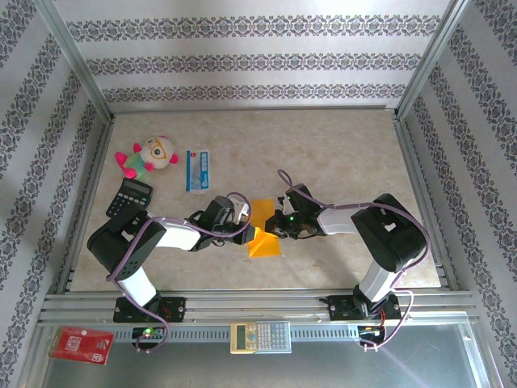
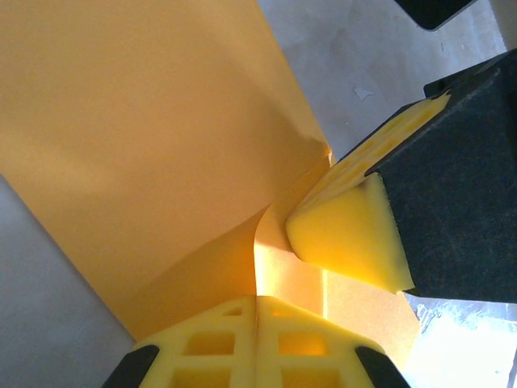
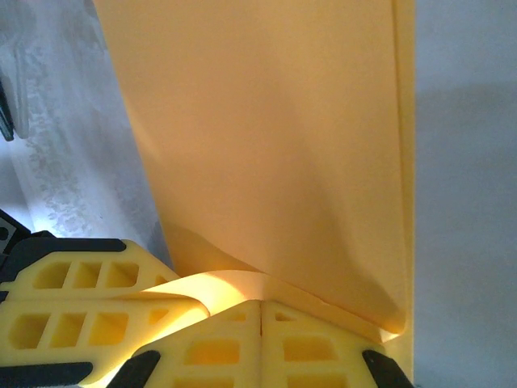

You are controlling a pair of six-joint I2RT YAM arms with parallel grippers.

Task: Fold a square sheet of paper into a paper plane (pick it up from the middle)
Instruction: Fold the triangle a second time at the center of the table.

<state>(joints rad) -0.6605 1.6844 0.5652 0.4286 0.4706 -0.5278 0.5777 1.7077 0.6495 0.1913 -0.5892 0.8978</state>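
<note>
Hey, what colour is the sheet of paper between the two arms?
Plain orange-yellow paper, with no print on it; it shows best in the left wrist view.

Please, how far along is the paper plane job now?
Done: the square sheet of paper looks gripped, still on the table. In hand: the left hand and the right hand both pinch it, close together, and it bends between them. Remaining: no pointed dart shape shows yet, so most folds are still to make.
</note>
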